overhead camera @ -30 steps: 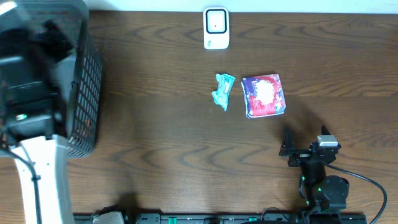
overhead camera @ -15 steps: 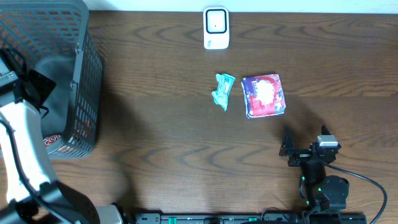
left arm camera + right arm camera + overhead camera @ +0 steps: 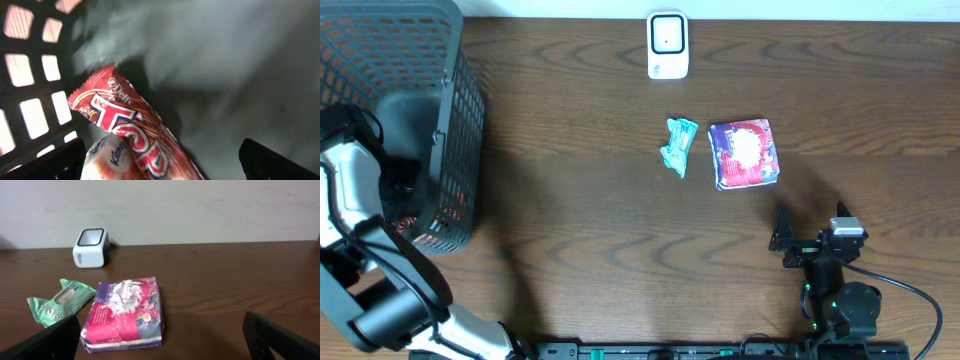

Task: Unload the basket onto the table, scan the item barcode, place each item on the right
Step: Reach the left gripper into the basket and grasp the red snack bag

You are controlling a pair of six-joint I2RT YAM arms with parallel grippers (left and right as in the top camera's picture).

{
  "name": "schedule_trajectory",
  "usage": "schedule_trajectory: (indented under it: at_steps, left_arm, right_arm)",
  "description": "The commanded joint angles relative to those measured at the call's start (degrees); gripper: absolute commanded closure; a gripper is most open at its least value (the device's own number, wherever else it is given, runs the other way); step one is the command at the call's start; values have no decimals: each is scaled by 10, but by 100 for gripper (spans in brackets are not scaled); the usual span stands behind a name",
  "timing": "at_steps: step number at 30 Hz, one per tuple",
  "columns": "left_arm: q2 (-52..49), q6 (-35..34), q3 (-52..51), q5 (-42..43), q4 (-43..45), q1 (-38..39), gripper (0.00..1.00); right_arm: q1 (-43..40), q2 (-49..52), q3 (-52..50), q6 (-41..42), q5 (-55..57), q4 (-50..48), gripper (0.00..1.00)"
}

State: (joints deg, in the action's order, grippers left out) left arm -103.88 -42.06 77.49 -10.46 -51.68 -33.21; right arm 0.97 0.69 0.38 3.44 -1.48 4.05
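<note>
On the dark tabletop, frame left, the left pincer has dropped into the basket, apart above the red wrapper; the right pincer also gapes; the tissue pack is probably next.

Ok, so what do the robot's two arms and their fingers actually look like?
The left arm has a white link between bulky black joints. The right arm is black, with a small pale grey block near its wrist, tiny green lights and a thin black cable trailing from it. The left fingers and right fingers are both flat and matte black.
</note>
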Motion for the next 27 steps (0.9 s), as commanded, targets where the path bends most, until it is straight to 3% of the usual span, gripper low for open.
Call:
schedule_trajectory:
  at_steps: [1,10,21,27]
  left_arm:
    - [-31,-21,2,-7,-11,-8,2]
    - [-79,-38,-1,-7,-16,-26,4]
    - [-86,-14,7,-7,12,-26,89]
    - [-39,20,56,0,12,-26,93]
  right_arm:
    - [-2,-3,0,6,3,3,1]
    - [-2,-3,0,6,3,3,1]
    - [-2,-3,0,6,3,3,1]
    - [-2,-3,0,6,3,3,1]
